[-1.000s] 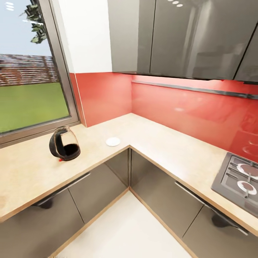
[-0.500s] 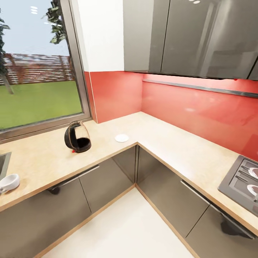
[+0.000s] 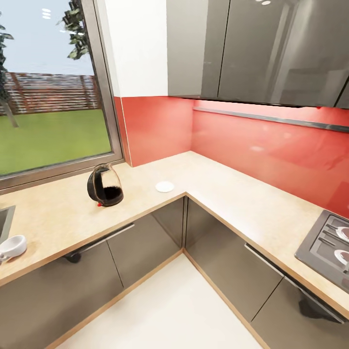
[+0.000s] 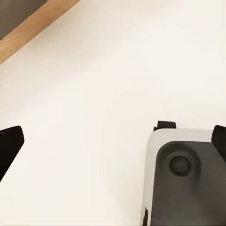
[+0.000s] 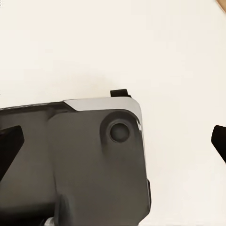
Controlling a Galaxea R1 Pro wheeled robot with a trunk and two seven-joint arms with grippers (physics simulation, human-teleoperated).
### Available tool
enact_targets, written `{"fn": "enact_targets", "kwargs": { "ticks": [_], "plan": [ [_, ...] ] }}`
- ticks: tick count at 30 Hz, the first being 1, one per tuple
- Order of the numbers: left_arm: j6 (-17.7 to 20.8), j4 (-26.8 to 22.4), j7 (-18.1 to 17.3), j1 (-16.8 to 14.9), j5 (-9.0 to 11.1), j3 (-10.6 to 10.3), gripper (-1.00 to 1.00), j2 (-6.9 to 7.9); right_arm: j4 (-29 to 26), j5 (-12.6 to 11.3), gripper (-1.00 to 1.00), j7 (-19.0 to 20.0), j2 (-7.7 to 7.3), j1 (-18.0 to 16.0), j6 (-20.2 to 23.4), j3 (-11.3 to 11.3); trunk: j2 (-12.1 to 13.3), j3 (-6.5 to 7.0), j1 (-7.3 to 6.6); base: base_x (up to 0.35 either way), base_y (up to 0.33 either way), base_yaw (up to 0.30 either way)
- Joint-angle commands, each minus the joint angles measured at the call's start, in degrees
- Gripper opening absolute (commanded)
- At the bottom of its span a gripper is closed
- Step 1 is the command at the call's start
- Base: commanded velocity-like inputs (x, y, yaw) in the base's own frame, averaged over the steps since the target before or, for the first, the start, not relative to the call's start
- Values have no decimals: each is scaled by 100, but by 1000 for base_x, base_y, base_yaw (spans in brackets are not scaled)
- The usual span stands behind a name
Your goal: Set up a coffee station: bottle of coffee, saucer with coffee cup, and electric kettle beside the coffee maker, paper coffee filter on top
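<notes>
Head view: L-shaped bench (image 3: 228,196) of pale tan, speckled wood-look top over glossy grey cabinet fronts, bending at a corner under a red glossy splashback (image 3: 261,145). Electric kettle (image 3: 104,185) standing on the bench's left run below the window (image 3: 48,97), round-bellied, dark-tinted glass with a black loop handle; lid and base hard to separate from the dark body, a small red mark at its foot. Saucer (image 3: 165,186), small, round, plain white, lying flat near the inner corner, beside the kettle but apart from it. Coffee cup (image 3: 12,246), white, lying on the bench at the frame's left edge, partly cut off, handle not clear. Sink (image 3: 4,220) corner just behind it, cropped. Hob (image 3: 325,242) with round burners at the right edge, also cropped. Grey wall cupboards (image 3: 252,48) above, tops out of frame.

Left wrist view: left gripper (image 4: 113,141) spread wide apart, black fingertips (image 4: 9,146) at the frame's sides, nothing between them; pale smooth floor (image 4: 103,84) beyond, a wooden strip (image 4: 33,28) at one corner, part of the grey robot base (image 4: 186,179) with a round dark knob.

Right wrist view: right gripper (image 5: 115,141) likewise spread apart and holding nothing, dark tips cropped; grey base housing against the same pale floor.
</notes>
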Motion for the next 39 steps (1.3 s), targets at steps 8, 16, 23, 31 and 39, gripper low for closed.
{"fn": "enact_targets", "kwargs": {
  "ticks": [8,16,23,31,39],
  "plan": [
    [-28,-70,20,-30,20,-92,100,5,6,54,100,-9,4,-5,-24,211,-11,-12,3,0,0,0],
    [-31,-1112,-28,-57,-103,-117,100,-25,-17,31,100,-28,140,-5,-27,502,-11,-12,3,0,0,0],
    [135,-3573,-47,-126,-818,-105,100,-325,-36,-6,100,-33,230,-5,-27,488,-11,-12,3,0,0,-5],
    [1621,-4824,-645,-1347,-825,-348,100,-872,-45,-8,100,-30,241,-5,-27,479,-11,-12,3,0,0,-19],
    [3206,-5382,-1042,-2573,-800,-364,100,-1221,-54,-8,100,-30,221,-5,-27,464,-11,-12,3,0,0,0]
  ]
}}
